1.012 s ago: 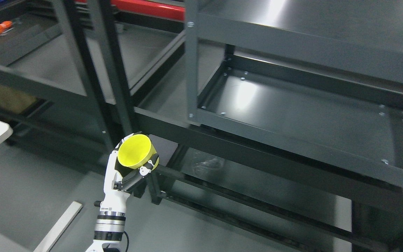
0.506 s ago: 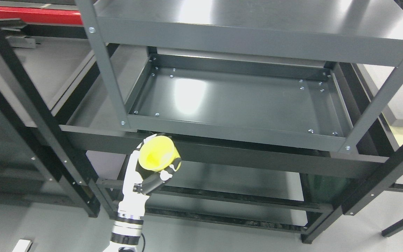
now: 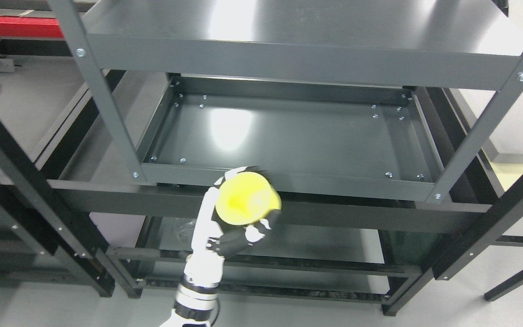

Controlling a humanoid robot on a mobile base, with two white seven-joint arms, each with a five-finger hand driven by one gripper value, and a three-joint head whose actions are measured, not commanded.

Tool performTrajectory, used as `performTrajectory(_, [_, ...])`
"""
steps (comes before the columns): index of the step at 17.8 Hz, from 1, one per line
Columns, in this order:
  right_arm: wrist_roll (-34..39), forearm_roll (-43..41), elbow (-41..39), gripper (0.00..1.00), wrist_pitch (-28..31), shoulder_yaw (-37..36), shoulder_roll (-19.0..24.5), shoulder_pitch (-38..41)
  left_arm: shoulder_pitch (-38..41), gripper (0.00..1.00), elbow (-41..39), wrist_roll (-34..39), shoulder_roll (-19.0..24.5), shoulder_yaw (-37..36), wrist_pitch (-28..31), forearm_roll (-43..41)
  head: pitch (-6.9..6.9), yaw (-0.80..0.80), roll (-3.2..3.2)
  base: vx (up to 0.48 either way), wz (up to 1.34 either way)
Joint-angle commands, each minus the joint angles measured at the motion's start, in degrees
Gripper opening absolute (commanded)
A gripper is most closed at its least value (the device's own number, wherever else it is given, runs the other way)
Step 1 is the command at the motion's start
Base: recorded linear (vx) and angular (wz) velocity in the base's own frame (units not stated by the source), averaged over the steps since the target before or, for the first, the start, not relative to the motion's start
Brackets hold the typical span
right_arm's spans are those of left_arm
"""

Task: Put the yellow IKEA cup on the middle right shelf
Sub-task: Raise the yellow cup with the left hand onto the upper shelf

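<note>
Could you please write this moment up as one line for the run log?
left hand: shut on yellow cup | cup: in front of middle shelf front rim, not placed | right hand: not in view

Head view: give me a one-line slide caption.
Left hand grips the yellow cup just below the front rim of the grey middle shelf.

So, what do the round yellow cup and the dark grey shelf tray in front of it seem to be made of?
The round yellow cup, held in the left hand, looks like plastic: one even, bright colour with a soft matte surface. The dark grey shelf tray looks like painted sheet metal: thin folded edges, screw heads at the corners, and a broad blurred reflection of light, so probably a semi-gloss finish.
</note>
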Motion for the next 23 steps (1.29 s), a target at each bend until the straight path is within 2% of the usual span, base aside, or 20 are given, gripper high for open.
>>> performTrajectory(1, [0.0, -1.4, 0.0, 0.99, 0.0, 1.0, -1.0, 0.8, -8.9, 0.01, -3.1, -2.9, 1.0, -14.5, -2.5, -0.2, 0.00, 0.00, 0.00, 0.065, -0.14])
performTrajectory(6, [0.0, -1.4, 0.0, 0.99, 0.0, 1.0, -1.0, 0.8, -26.4, 0.01, -2.8, -2.2, 1.0, -16.8, -1.5, 2.1, 0.00, 0.00, 0.00, 0.070, -0.10])
performTrajectory(8, [0.0, -1.4, 0.0, 0.99, 0.0, 1.0, -1.0, 0.8, -33.7, 0.01, -2.9, -1.6, 1.0, -16.3, 1.7, 4.7, 0.00, 0.00, 0.00, 0.080, -0.03])
performTrajectory(9, [0.0, -1.4, 0.0, 0.99, 0.0, 1.0, -1.0, 0.8, -38.3, 0.01, -2.8, 1.4, 1.0, -16.2, 4.3, 6.7, 0.00, 0.00, 0.00, 0.081, 0.00])
performTrajectory(12, [0.0, -1.4, 0.0, 1.00, 0.0, 1.0, -1.0, 0.8, -44.7, 0.00, -2.9, 11.0, 1.0, -14.0, 8.9, 7.6, 0.00, 0.00, 0.00, 0.064, 0.04])
performTrajectory(16, [0.0, -1.4, 0.0, 0.99, 0.0, 1.0, -1.0, 0.8, -50.4, 0.00, -2.7, 25.5, 1.0, -9.6, 24.3, 10.6, 0.00, 0.00, 0.00, 0.059, 0.06])
performTrajectory(18, [0.0, -1.4, 0.0, 0.99, 0.0, 1.0, -1.0, 0.8, -54.4, 0.00, -0.9, 31.8, 1.0, -7.5, 35.3, 15.6, 0.00, 0.00, 0.00, 0.046, 0.02])
performTrajectory(19, [0.0, -1.4, 0.0, 0.99, 0.0, 1.0, -1.0, 0.8, -56.2, 0.00, 1.3, 34.1, 1.0, -6.3, 41.6, 18.4, 0.00, 0.00, 0.00, 0.038, 0.00])
performTrajectory(21, [0.0, -1.4, 0.0, 0.99, 0.0, 1.0, -1.0, 0.8, -59.3, 0.00, 5.8, 36.2, 1.0, -4.1, 49.5, 21.3, 0.00, 0.00, 0.00, 0.014, 0.01])
performTrajectory(23, [0.0, -1.4, 0.0, 0.99, 0.0, 1.0, -1.0, 0.8, -61.9, 0.01, 11.3, 36.4, 1.0, -2.4, 54.0, 21.9, 0.00, 0.00, 0.00, 0.006, 0.01])
